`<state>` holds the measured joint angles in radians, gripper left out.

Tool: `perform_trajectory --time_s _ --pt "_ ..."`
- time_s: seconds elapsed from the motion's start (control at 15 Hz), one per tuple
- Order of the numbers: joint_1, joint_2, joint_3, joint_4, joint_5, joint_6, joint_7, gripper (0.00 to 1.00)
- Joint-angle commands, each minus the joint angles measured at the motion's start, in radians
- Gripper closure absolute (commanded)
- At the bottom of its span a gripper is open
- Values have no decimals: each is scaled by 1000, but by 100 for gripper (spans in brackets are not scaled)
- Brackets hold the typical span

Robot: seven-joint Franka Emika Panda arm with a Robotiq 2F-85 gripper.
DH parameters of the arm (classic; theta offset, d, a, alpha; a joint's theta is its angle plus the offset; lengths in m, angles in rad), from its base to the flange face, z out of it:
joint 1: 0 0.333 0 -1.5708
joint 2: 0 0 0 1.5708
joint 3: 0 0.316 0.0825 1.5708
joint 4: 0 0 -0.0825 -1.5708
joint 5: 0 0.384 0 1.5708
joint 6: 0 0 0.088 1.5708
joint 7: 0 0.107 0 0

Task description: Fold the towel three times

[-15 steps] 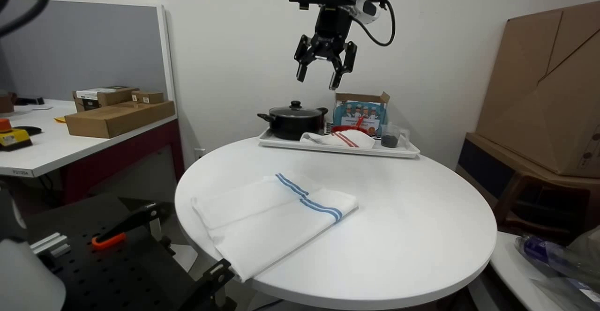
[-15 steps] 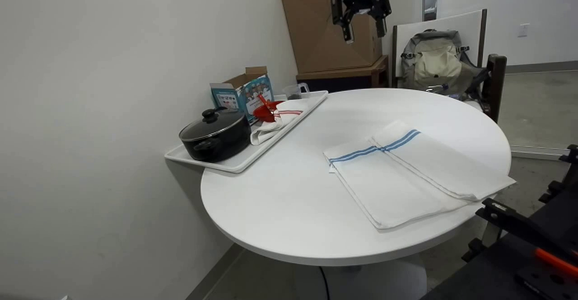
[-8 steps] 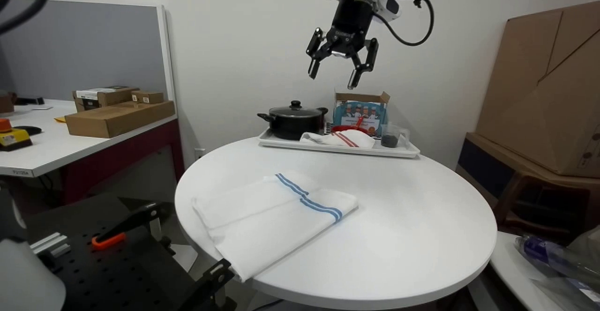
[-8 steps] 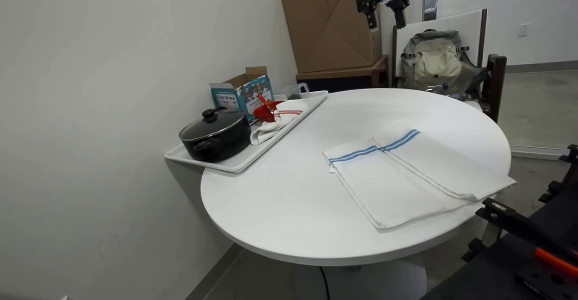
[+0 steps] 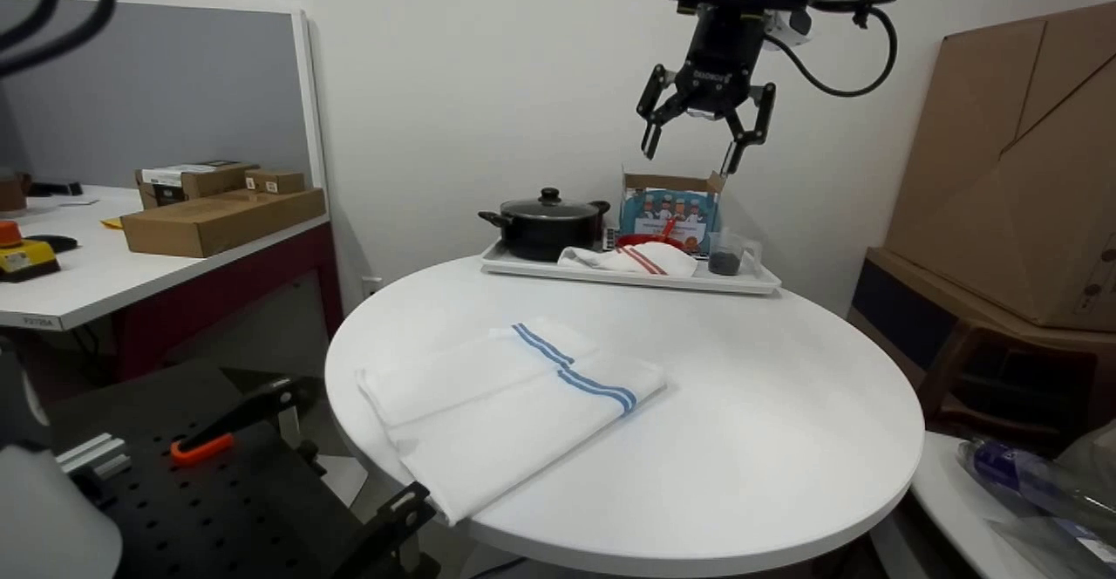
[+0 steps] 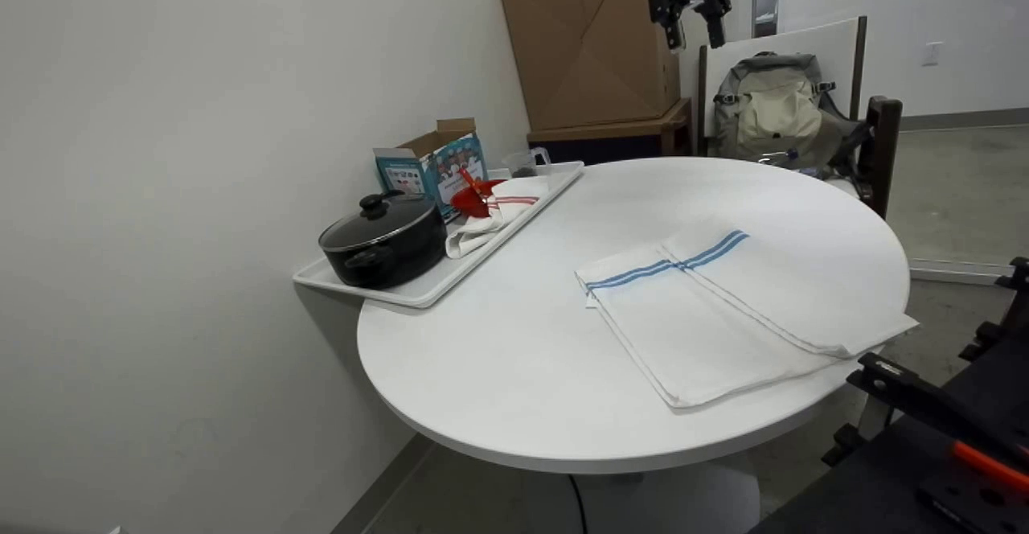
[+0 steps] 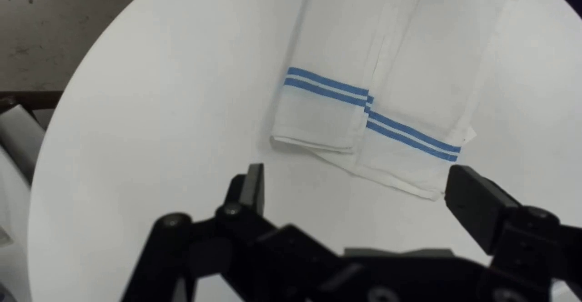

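A blue-striped white towel (image 5: 514, 422) lies folded on a round table (image 5: 767, 431), one end past the rim, in an exterior view. Beyond it, a lidded black pot (image 5: 547, 232) sits on a white tray (image 5: 748, 283). A gripper (image 5: 688, 161) hangs above, well apart from the towel, jaws spread wide. A large cardboard box (image 5: 1016, 173) stands at right.

Jaws spread, a gripper (image 6: 696, 42) hangs high in an exterior view, well apart from a blue-striped white towel (image 6: 739, 321) folded on a round table (image 6: 490, 381), one corner jutting past the edge. A tray (image 6: 402, 300) overhanging the table holds a pot (image 6: 386, 252), an open box (image 6: 460, 168), a red-striped cloth (image 6: 514, 193) and a cup (image 6: 521, 166). Behind, a backpack (image 6: 776, 116) rests on a chair (image 6: 880, 148) near a large carton (image 6: 591, 59).
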<state>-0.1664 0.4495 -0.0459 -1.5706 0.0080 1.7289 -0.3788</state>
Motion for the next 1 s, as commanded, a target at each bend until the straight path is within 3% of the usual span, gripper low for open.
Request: perform_trajectory --time_s 0.0,0.47,0.67,0.93 --pt "-18 169 9 198 13 -53 -15 0" --pt "63 343 15 410 -8 32 227 0" --pt "127 371 12 406 -24 97 350 0" --pt "211 372 8 307 -51 177 476 0"
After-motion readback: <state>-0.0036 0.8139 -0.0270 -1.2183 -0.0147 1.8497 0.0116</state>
